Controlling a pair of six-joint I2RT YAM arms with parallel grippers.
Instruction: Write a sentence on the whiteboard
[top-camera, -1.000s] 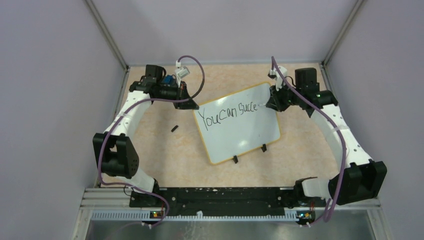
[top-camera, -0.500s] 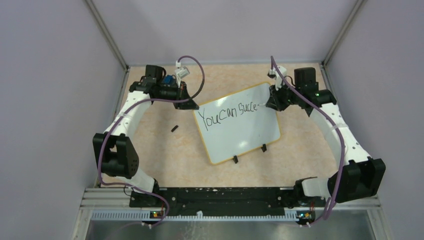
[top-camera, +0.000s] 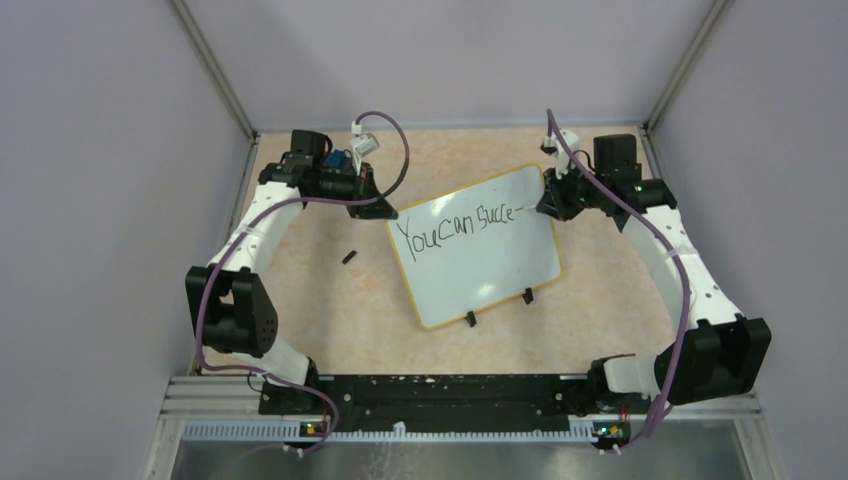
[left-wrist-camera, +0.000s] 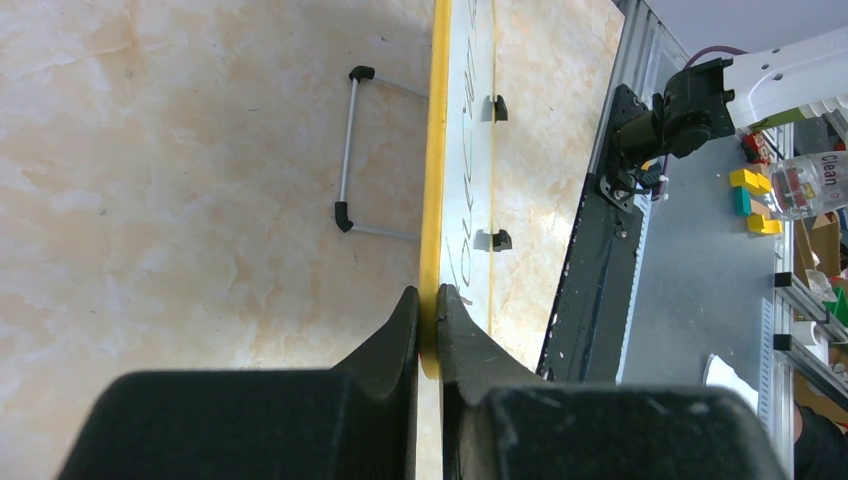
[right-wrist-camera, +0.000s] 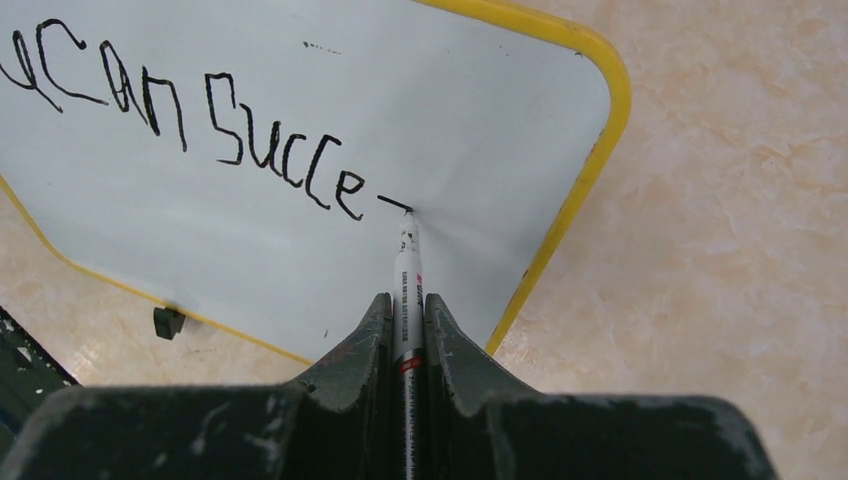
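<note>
Yellow rim, white face: the whiteboard sits in the middle of the tan table, turned at a slant, and both arms are on it. At its far-left corner the left gripper has its jaws drawn narrow, pinching the yellow edge between them. A thin wire bracket with black ends shows just beside that rim in the left wrist view. Over on the far-right side the right gripper is clamped tight on a white marker, barrel running straight out between the fingers, tip touching the board. The sentence runs along the upper part in black: "You can succe", and then a short flat stroke, with the marker tip resting at the end of that stroke. The lower half of the board is bare white. Two black clip feet stick out from the near edge, and a small black piece lies on the table left of the board, apart from it.
</note>
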